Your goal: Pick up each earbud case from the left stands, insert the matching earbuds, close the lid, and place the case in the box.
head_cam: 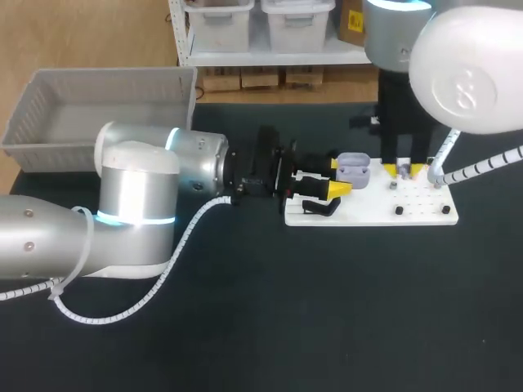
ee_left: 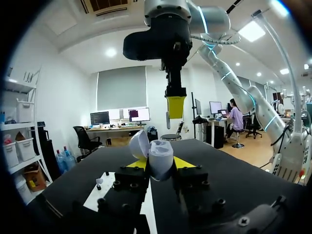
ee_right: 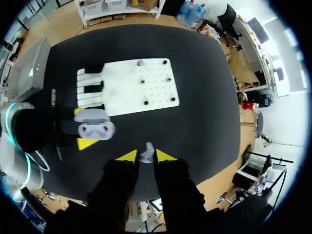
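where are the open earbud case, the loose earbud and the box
earbud case (ee_right: 96, 130): right wrist view, on its open lower half with the two sockets
earbud (ee_right: 146, 156): right wrist view, on its pale body
box (head_cam: 114, 88): head view, on its far inner wall

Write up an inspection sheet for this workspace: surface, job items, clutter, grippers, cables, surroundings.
Surface: black table top bearing a white perforated plate.
Job's things: open lavender earbud case held over the plate's left part; small pale earbud above the table; grey plastic box at the far left corner.
Clutter: nothing seen.
Grippers: left gripper shut on the case; right gripper shut on the earbud, above and to the right of the case.
Cables: white spiral-wrapped cable hanging off the left arm; another by the right arm.
Surroundings: nothing seen reaching over the table.
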